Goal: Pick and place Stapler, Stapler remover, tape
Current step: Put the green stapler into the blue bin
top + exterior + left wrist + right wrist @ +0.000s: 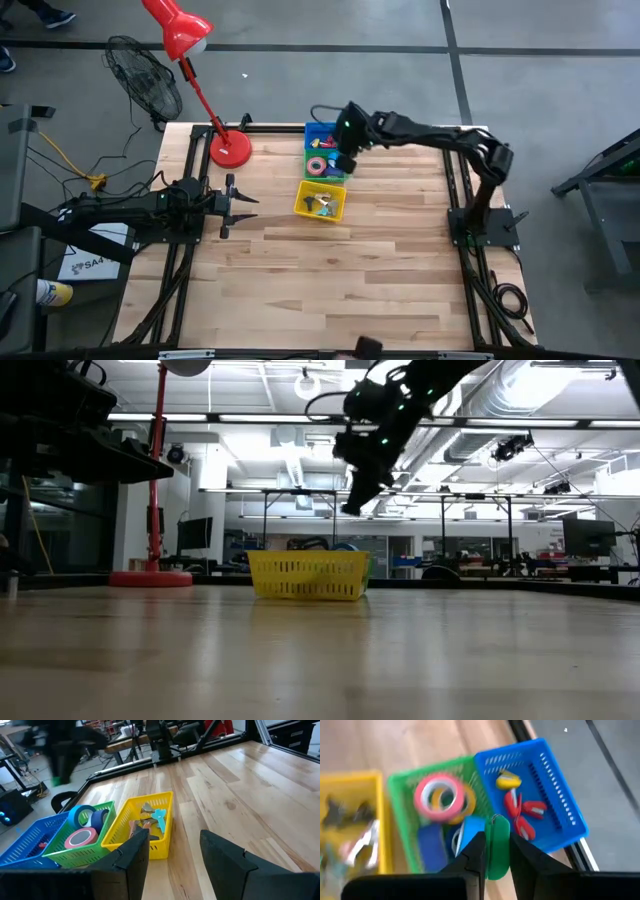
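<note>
The wooden table (pixel 330 270) carries 3 baskets (pixel 321 201) and a red lamp (pixel 230 148).

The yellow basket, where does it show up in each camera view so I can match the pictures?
High view: the yellow basket sits mid-table, on the near side of the green basket.
Low view: the yellow basket stands centre, well short of the far table edge.
Left wrist view: it is centre, beside the green basket.
Right wrist view: it is at the left edge.
Shared landmark: the green basket, directly adjoining it.
</note>
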